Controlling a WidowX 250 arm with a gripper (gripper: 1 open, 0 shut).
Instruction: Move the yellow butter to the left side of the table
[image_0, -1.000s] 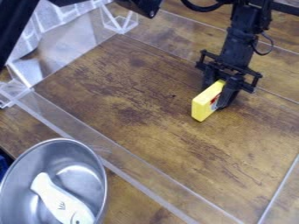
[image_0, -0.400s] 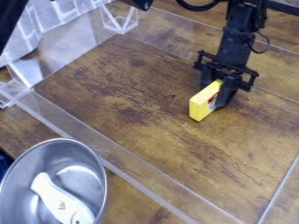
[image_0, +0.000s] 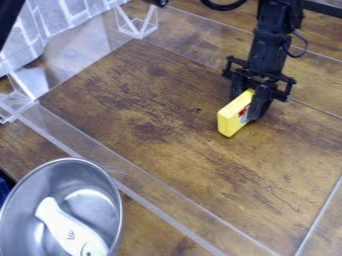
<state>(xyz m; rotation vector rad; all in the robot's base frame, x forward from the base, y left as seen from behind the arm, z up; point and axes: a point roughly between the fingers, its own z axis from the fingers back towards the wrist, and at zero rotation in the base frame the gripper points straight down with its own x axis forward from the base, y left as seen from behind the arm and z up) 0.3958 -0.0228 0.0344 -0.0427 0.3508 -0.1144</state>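
Yellow butter (image_0: 237, 113) sits pinched tight in the black gripper (image_0: 258, 100), so it can be carried. It tilts just above the table (image_0: 147, 130), far from the metal bowl (image_0: 60, 215).

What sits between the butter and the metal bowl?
A clear plastic edge: the camera view shows it and bare table between the butter and the bowl.

My gripper (image_0: 258, 103) covers the far end of the yellow butter (image_0: 235, 117). My arm (image_0: 277, 25) runs off the top edge; the bowl (image_0: 54, 215) is cropped at the bottom-left corner.
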